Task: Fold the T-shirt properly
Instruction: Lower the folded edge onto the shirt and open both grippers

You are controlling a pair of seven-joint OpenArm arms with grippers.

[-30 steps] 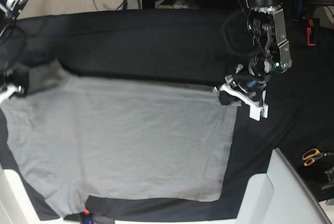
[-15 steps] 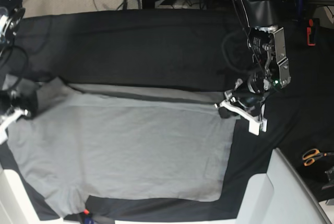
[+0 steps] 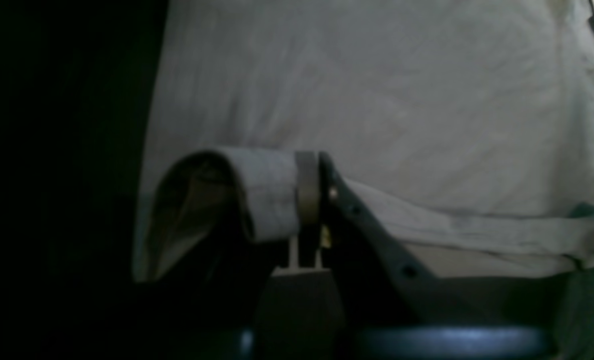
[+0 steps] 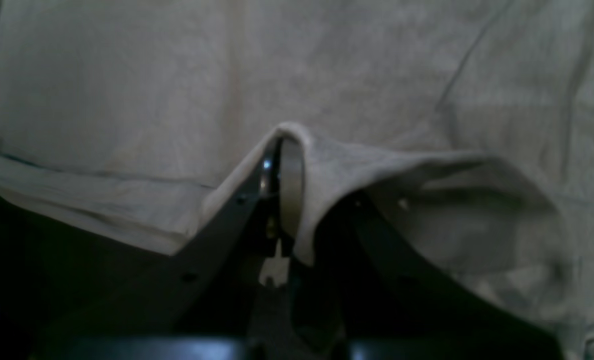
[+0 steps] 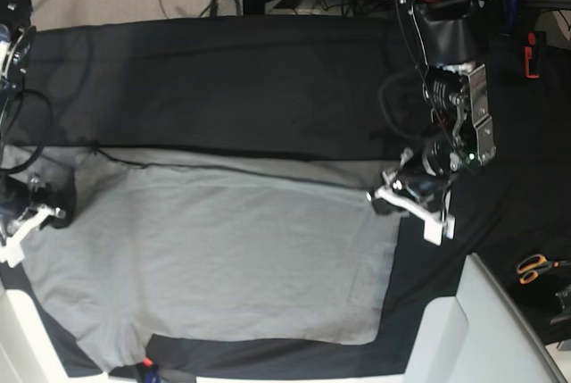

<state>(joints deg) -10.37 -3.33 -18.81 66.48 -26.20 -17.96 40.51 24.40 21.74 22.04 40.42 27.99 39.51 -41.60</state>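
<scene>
On the left of the base view is my right gripper [image 5: 31, 213], pressed together on a pinch of the T-shirt [image 5: 223, 249]; in its wrist view the grey cloth peaks up over my fingers [image 4: 289, 185] and drapes away to either side. The T-shirt spreads out beyond that grip across the black cloth [image 5: 223, 79] covering the table, its main panel flat and fairly smooth, with a strip of the far edge turned over toward the near side.

On the right of the base view, my left gripper [image 5: 401, 197] is likewise clamped on the shirt's edge. From its wrist camera a roll of hem curls just beside my fingers [image 3: 306, 195], and the rest of the cloth lies ahead of them. An orange-handled pair of scissors [image 5: 533, 267] lies well away to my left gripper's outer side, clear of the work.

As I judge it, the first fold is under way but not finished: I hold both ends of one edge, lifted and only partly brought across the body. That edge is not yet laid down and released, and the further folds into a compact shape all remain.
</scene>
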